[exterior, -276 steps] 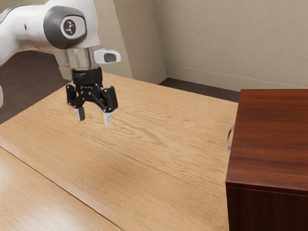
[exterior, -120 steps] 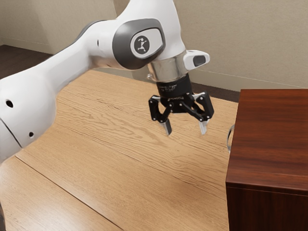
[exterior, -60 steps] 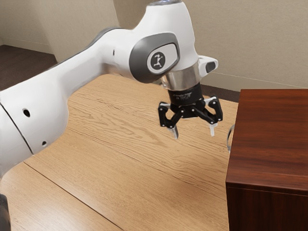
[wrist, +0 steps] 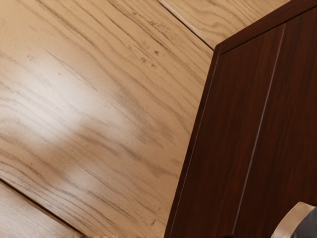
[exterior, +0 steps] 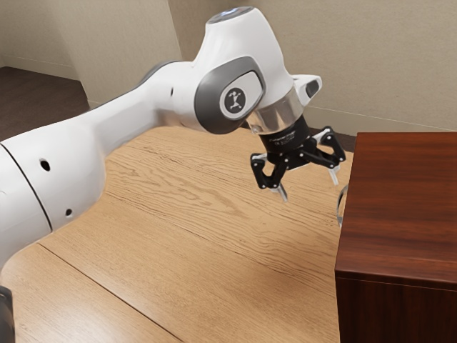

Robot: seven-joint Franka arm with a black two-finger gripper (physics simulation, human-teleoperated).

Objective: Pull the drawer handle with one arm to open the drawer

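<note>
Since 0.5 s ago arm has swung further twd the exterior view's right & tilted. End effector (exterior: 308,184) hovers above worktop (exterior: 178,236), fingers spread wide, nothing held, near but clear of drawer handle (exterior: 341,205) on dark wood cabinet (exterior: 400,207) front.

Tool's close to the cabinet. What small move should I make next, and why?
Probably ease the tool toward the exterior view's right and a little down, onto the drawer handle. The tool stands open and tilted, short of the handle and touching nothing.
</note>
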